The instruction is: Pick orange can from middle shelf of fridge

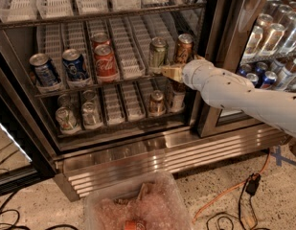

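My gripper (169, 72) at the front edge of the middle shelf (130, 79); open or closed, I cannot tell. The orange can (184, 48) stands upright at the shelf's right end, just right of and beyond my gripper.

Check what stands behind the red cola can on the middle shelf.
A second red can; only its top shows, the rest is covered. The gripper sits at the middle shelf's front edge, near the orange can.

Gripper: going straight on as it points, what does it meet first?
Probably the orange can, just ahead of the gripper at the front of the middle shelf, not the green-and-silver can; depth unclear.
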Controlling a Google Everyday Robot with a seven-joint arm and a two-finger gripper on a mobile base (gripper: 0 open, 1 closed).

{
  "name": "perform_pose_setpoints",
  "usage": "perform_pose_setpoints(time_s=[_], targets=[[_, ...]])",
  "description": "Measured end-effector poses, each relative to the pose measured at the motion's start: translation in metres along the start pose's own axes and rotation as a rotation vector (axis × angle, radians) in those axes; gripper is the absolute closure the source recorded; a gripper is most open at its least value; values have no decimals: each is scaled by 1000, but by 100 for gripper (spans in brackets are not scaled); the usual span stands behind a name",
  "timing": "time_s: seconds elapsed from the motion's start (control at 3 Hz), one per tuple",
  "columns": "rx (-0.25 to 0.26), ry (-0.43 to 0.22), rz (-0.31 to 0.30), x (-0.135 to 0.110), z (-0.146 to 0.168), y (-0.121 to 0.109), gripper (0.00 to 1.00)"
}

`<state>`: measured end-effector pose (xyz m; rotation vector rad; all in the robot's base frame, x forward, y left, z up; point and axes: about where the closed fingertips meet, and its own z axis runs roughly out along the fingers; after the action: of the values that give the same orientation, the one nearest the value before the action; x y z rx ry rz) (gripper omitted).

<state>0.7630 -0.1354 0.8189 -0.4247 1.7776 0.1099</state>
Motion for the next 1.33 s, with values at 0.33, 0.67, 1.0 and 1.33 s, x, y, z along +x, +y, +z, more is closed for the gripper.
perform_pose_setpoints(time_s=[0.33,0.67,1.0,1.33], targets=[[30,-22,14,-1,2,-3,21],[63,-53,1,-9,2,-5,21],[94,-85,-17,-18,-4,-10,21],[115,-104,-35,-24,-6,-12,36]])
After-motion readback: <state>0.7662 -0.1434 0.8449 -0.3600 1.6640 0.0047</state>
